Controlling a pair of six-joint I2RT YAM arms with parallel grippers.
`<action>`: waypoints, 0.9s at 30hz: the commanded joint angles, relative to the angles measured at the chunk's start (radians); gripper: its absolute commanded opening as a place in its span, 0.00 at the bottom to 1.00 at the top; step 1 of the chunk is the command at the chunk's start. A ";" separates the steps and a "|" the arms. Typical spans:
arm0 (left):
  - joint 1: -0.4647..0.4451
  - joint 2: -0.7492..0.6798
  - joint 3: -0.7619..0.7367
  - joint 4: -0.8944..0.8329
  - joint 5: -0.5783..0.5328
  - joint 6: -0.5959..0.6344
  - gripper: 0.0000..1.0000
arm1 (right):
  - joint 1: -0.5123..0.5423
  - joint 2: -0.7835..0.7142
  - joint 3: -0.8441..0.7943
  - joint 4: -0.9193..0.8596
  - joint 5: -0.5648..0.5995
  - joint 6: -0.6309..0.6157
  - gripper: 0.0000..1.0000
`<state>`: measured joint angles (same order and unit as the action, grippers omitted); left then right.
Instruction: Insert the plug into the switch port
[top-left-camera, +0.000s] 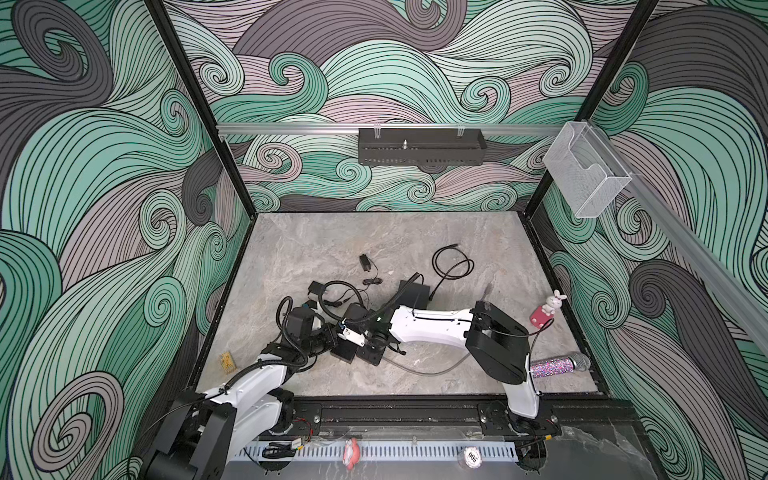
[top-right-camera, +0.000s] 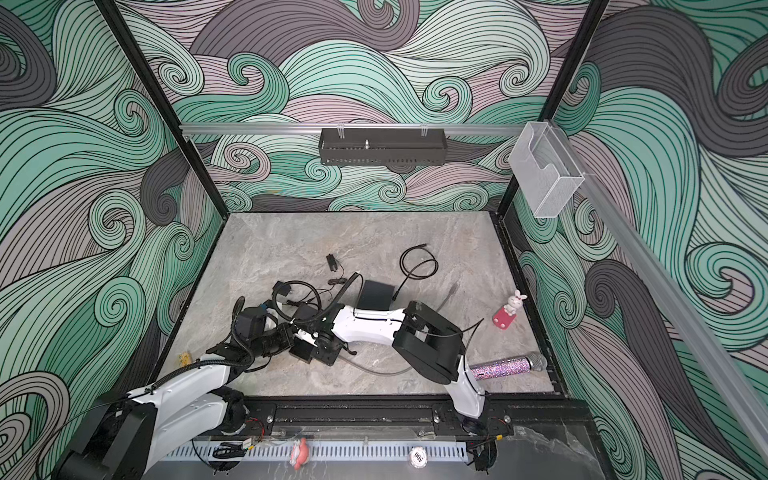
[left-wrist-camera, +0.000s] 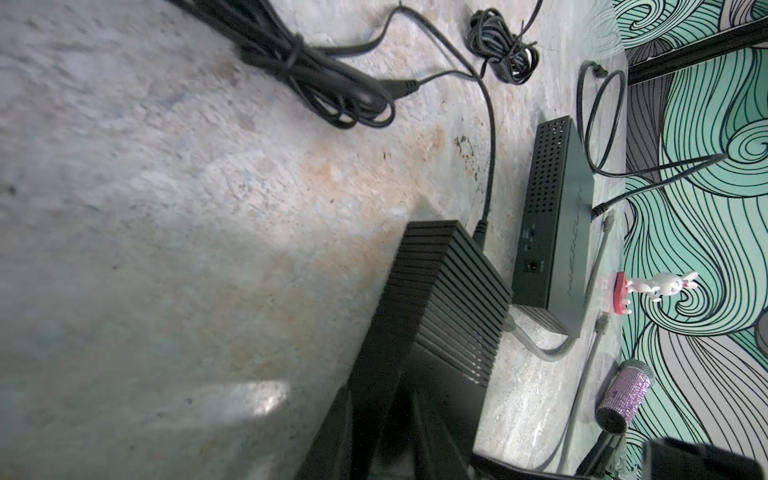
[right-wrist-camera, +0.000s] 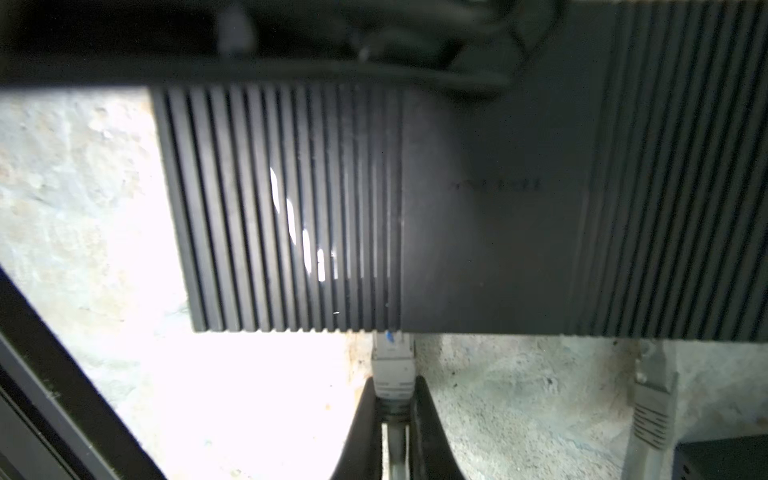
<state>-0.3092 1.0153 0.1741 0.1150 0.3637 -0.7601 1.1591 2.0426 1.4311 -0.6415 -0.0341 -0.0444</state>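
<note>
My R fingers (right-wrist-camera: 428, 415) are closed on the grey boot of the plug (right-wrist-camera: 392, 365). The R gripper (right-wrist-camera: 392, 386) is in line w/ the cable (right-wrist-camera: 397, 449), which trails back btwn them. The plug nose sits at the front edge of the ribbed switch (right-wrist-camera: 457, 208), at or just inside a port; can't tell if seated. My L gripper (left-wrist-camera: 386, 403) is part open at the switch's end, not bracing it. Plug's light, hard plastic, latch prob fragile, so the boot's the spot to hold. Switch looks light too, prob slides w/o bracing.
</note>
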 joint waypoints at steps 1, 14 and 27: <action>-0.068 0.006 -0.040 -0.134 0.172 -0.037 0.24 | -0.007 0.017 0.091 0.320 0.034 -0.002 0.00; -0.104 0.020 -0.044 -0.110 0.155 -0.052 0.23 | -0.015 0.037 0.145 0.310 0.021 -0.035 0.00; -0.134 0.051 -0.036 -0.085 0.158 -0.056 0.22 | -0.029 0.081 0.216 0.322 -0.013 -0.118 0.00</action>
<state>-0.3645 1.0260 0.1627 0.1627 0.2863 -0.7948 1.1336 2.1063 1.5433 -0.7555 -0.0551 -0.1143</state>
